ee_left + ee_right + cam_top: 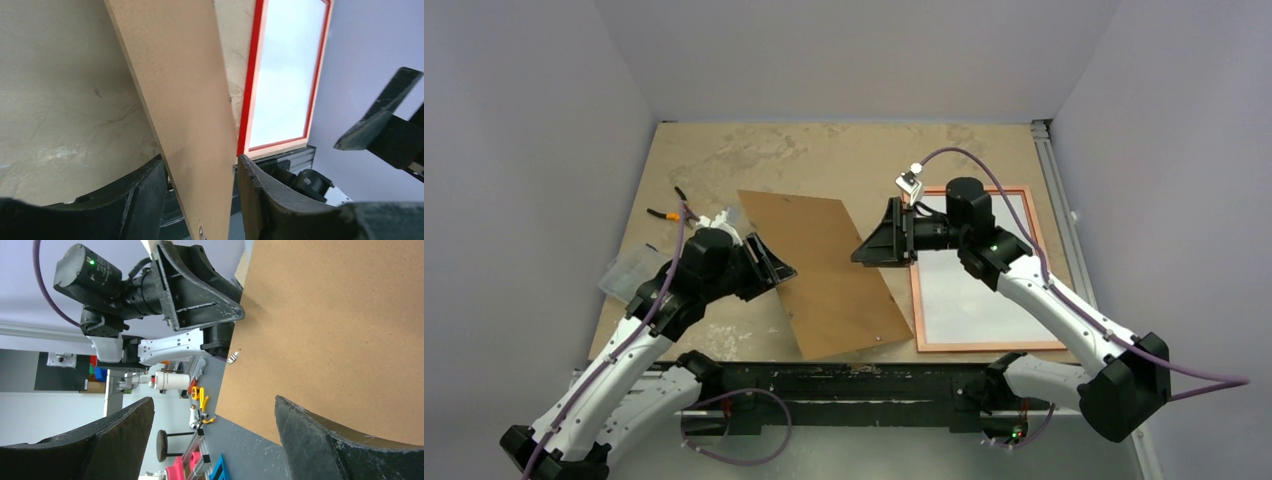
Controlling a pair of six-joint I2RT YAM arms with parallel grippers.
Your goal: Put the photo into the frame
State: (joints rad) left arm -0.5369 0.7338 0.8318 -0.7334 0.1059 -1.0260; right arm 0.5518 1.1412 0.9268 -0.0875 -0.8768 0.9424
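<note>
The tan table carries everything but the brown board. Above the table's centre the brown backing board is held up, tilted and skewed so that its long edges run from about 11 o'clock to 5 o'clock. Just beside the board, at 3 o'clock on the table, the red-edged frame lies flat and square to the table's right side. A white sheet fills its opening. Whether this is the photo on its plain reverse cannot be told. The right end effector hangs at the board's 3 o'clock edge, between board and frame, with its fingers spread wide. The left end effector is at the board's 9 o'clock edge with its fingers partly apart, one on each side of the board. I cannot tell how firmly they clamp it. A clear plastic box lies at the table's 9 o'clock side, and a small orange-handled tool lies beyond it towards 10 o'clock. A small metal clip sits at the board's lower corner near the frame.
</note>
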